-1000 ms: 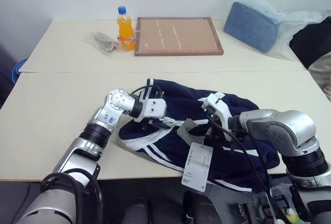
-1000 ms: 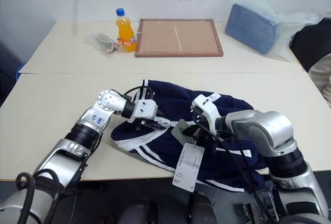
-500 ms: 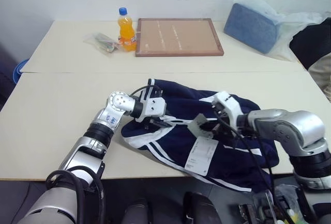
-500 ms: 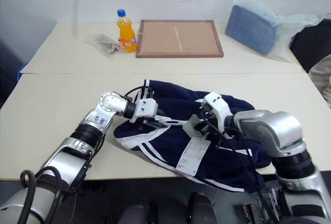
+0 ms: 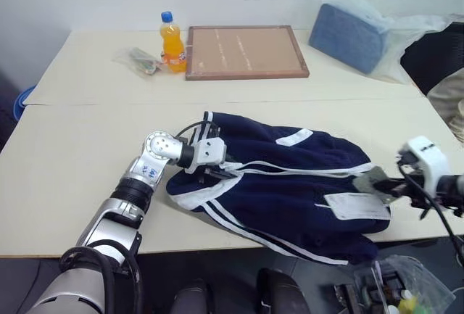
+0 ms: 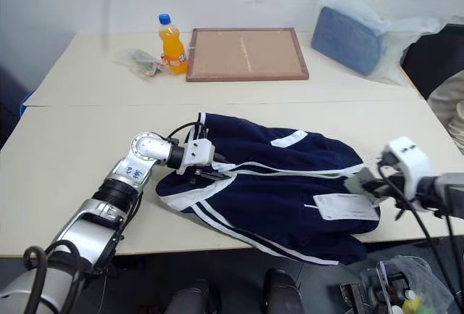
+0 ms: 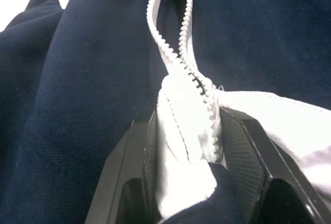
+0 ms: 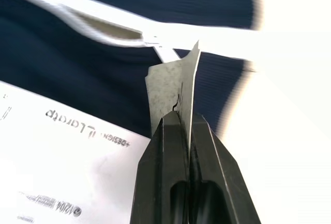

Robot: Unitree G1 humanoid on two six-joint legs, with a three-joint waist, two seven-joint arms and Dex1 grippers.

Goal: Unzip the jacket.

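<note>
The navy jacket (image 5: 283,191) with white stripes lies spread on the near table. At its left end my left gripper (image 5: 217,171) is shut on the white fabric at the end of the zipper (image 7: 176,53), pinched between both black fingers (image 7: 139,172). Far to the right, past the jacket's edge, my right gripper (image 5: 389,183) is shut on the grey hang tag (image 8: 173,87), which hangs from the zipper pull. The white paper tag (image 5: 355,205) lies on the jacket beside it. The white zipper line (image 5: 304,171) runs parted between the two grippers.
On the far table stand an orange drink bottle (image 5: 171,40), a wooden-framed board (image 5: 243,51), a small wrapped packet (image 5: 139,60) and a blue cushion in clear plastic (image 5: 348,36). Black-and-beige clothing (image 5: 442,60) sits at the right. The jacket's near sleeve overhangs the table's front edge.
My right gripper has swung far to the right with the grey tag, drawing the zipper pull along and opening the zipper. The left gripper has held its place.
</note>
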